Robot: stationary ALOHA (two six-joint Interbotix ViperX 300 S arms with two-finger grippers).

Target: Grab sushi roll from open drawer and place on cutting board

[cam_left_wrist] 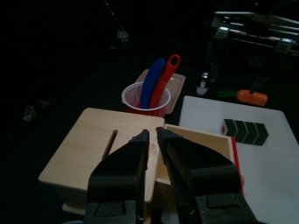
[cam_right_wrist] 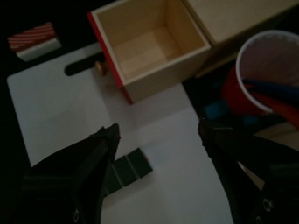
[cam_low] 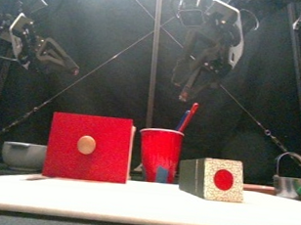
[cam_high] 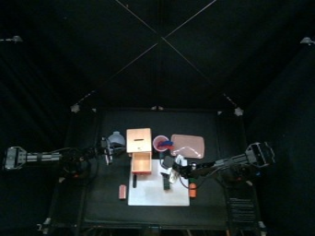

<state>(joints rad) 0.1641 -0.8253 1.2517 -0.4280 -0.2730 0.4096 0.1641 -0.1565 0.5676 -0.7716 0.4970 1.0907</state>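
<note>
Sitting on the white cutting board (cam_low: 146,204), the sushi roll (cam_low: 214,179) was outside the drawer (cam_right_wrist: 163,74), just beside the red cup (cam_low: 159,152). The drawer stood pulled open and looked empty in the right wrist view. The roll was a small blocky piece with dark green sides and a speckled face with a red centre.

It was probably a light, stiff toy, and the flat sides looked somewhat slick. The best hold seemed to be across two opposite green sides, low on the body, with only a light squeeze needed.

The right gripper (cam_low: 192,88) hung above the roll with its jaws spread wide and nothing in them. The left gripper (cam_left_wrist: 156,140) was up over the wooden box, its jaws pressed together and empty.

The board was flat and smooth, so the roll could skid if nudged. Space was tight: the cup with its utensils and the drawer front stood close on one side. The other side of the board was bare, and black curtains closed in the table.
</note>
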